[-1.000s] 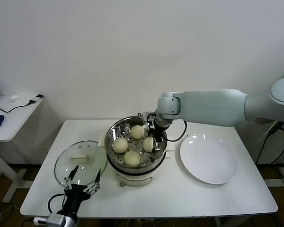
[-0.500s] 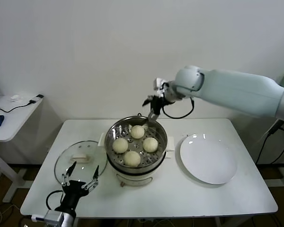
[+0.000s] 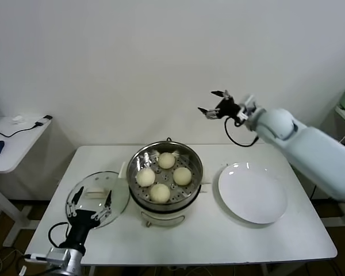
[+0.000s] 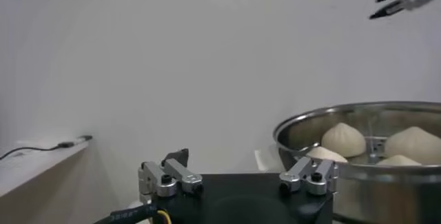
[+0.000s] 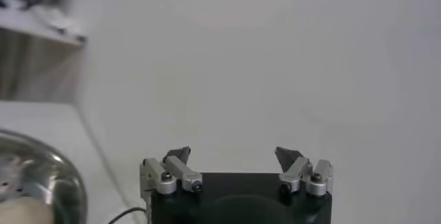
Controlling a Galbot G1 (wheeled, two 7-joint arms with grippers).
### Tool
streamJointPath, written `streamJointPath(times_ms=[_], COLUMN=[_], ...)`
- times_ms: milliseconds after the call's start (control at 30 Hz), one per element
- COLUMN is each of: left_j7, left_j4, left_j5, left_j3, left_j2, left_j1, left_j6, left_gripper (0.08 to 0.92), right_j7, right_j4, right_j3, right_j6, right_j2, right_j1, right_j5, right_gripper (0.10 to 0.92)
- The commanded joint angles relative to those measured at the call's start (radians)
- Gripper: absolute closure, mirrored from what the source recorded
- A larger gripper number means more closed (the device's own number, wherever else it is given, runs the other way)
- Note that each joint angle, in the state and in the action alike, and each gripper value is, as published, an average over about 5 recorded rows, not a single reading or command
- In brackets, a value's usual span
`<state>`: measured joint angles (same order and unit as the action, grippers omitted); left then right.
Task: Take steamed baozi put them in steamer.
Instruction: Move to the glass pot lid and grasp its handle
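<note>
Lifting my right end effector (image 3: 217, 109) clear above the bench's far edge, released and empty; all four steamed baozi (image 3: 160, 191) are sitting in the steamer (image 3: 135, 164), so loading looks complete.

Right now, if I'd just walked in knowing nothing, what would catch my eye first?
Probably the shiny steamer at the middle of the white table, with four steamed baozi sitting inside on its perforated tray. Then the right gripper, open and empty, raised high above the table near the wall. A bare white plate lies beside the steamer on its right; a glass lid lies on its left, with the open left gripper held well above the table in front of it.
</note>
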<state>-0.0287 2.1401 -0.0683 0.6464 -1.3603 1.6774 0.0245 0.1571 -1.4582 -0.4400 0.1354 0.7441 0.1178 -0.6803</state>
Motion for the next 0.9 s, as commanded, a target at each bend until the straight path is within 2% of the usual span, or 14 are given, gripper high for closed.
streamJointPath(times_ms=[33, 200, 533, 667, 800, 900], left_j7=[0.012, 0.02, 0.113, 0.172, 0.286, 0.359], left_j4=[-0.038, -0.073, -0.131, -0.171, -0.23, -0.29], left_j5=[0.005, 0.011, 0.227, 0.418, 0.73, 0.97], left_j3=[0.004, -0.003, -0.014, -0.005, 0.018, 0.031], left_j2=[0.029, 0.053, 0.061, 0.073, 0.113, 0.152], left_j1=[-0.016, -0.014, -0.021, -0.029, -0.046, -0.06], left_j6=[-0.019, -0.036, -0.092, -0.142, -0.2, -0.18], left_gripper=[0.177, 0.177, 0.177, 0.177, 0.177, 0.177], right_j7=[-0.129, -0.11, -0.086, -0.095, -0.117, -0.134], right_j4=[-0.157, -0.142, -0.132, -0.134, -0.151, -0.164], right_j3=[1.025, 1.072, 1.085, 1.074, 1.063, 1.056], right_j6=[-0.224, -0.377, -0.419, -0.414, -0.389, -0.369], right_j2=[0.136, 0.28, 0.419, 0.451, 0.477, 0.491], right_j1=[1.095, 1.254, 1.399, 1.422, 1.436, 1.438], right_j5=[0.252, 0.283, 0.336, 0.337, 0.337, 0.342], right_gripper=[0.203, 0.203, 0.203, 0.203, 0.203, 0.202])
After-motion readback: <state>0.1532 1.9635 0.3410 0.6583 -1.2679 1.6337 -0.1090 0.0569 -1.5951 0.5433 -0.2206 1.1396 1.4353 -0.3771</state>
